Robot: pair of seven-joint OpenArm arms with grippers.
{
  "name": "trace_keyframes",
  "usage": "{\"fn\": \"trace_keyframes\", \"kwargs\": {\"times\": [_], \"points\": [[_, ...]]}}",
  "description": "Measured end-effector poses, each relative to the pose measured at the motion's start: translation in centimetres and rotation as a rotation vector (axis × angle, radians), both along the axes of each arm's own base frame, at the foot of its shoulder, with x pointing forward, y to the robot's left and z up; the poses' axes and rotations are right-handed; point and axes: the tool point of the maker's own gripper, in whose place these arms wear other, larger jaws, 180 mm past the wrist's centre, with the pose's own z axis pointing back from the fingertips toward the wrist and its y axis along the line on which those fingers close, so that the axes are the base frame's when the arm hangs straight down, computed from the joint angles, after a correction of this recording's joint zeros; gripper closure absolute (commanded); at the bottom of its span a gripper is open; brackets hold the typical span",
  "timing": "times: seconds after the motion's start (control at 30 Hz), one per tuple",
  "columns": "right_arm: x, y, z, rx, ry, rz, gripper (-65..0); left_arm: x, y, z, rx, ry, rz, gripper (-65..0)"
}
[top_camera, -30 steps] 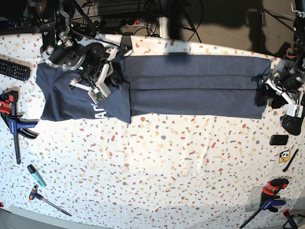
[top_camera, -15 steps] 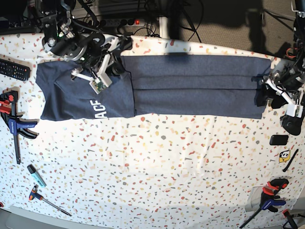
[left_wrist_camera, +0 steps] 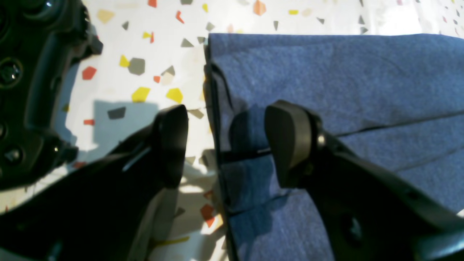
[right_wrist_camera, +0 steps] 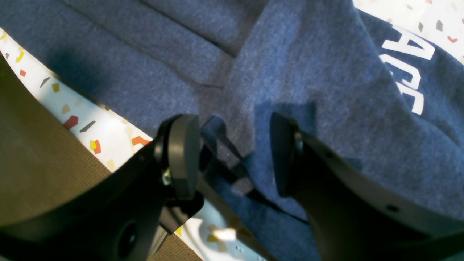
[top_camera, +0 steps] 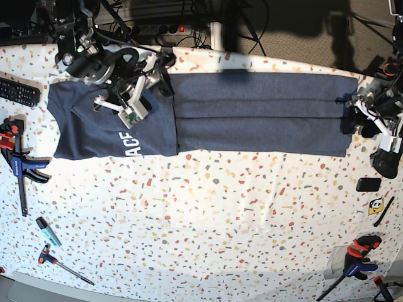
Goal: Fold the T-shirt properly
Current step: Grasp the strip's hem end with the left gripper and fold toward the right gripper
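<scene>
The dark navy T-shirt (top_camera: pixel 252 113) lies flat along the back of the speckled table (top_camera: pixel 220 220) as a long folded band. Its left end is folded over and shows white letters (top_camera: pixel 129 145). My right gripper (top_camera: pixel 162 80) is open over the shirt's back edge near that fold. In the right wrist view it (right_wrist_camera: pixel 233 156) stands open above the cloth (right_wrist_camera: pixel 308 90), with the letters (right_wrist_camera: pixel 406 72) to the right. My left gripper (top_camera: pixel 351 119) is open at the shirt's right end. In the left wrist view it (left_wrist_camera: pixel 226 145) straddles the shirt's edge (left_wrist_camera: pixel 326 79), holding nothing.
A black remote (top_camera: pixel 17 91) and a blue-and-red clamp (top_camera: pixel 19 160) lie at the left edge. A marker (top_camera: pixel 47 231) and a hand tool (top_camera: pixel 60 261) lie front left. A small black object (top_camera: pixel 368 184) and another clamp (top_camera: pixel 356 261) are at the right.
My right gripper has opened and let go of the folded left end. That flap now lies flatter with more letters showing. My left gripper has shifted slightly toward the back.
</scene>
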Motion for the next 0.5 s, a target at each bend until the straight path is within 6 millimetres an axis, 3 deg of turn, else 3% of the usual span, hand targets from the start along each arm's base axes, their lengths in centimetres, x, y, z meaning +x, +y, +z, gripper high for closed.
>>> {"fn": "trace_keyframes", "kwargs": {"times": [0.13, 0.3, 0.5], "points": [[0.1, 0.0, 0.1, -0.001, -0.003, 0.0, -31.2, 0.0, 0.9, -0.5, -0.006, -0.002, 0.047, -36.1], [-0.1, -0.1, -0.2, -0.012, 0.011, 0.001, -31.2, -1.3, 1.7, -2.6, -0.043, 0.067, 0.09, -36.1], [0.0, -0.1, -0.1, -0.012, 0.008, 0.001, -31.2, -2.0, -0.6, -2.4, -0.224, 0.089, 0.039, -36.1]]}}
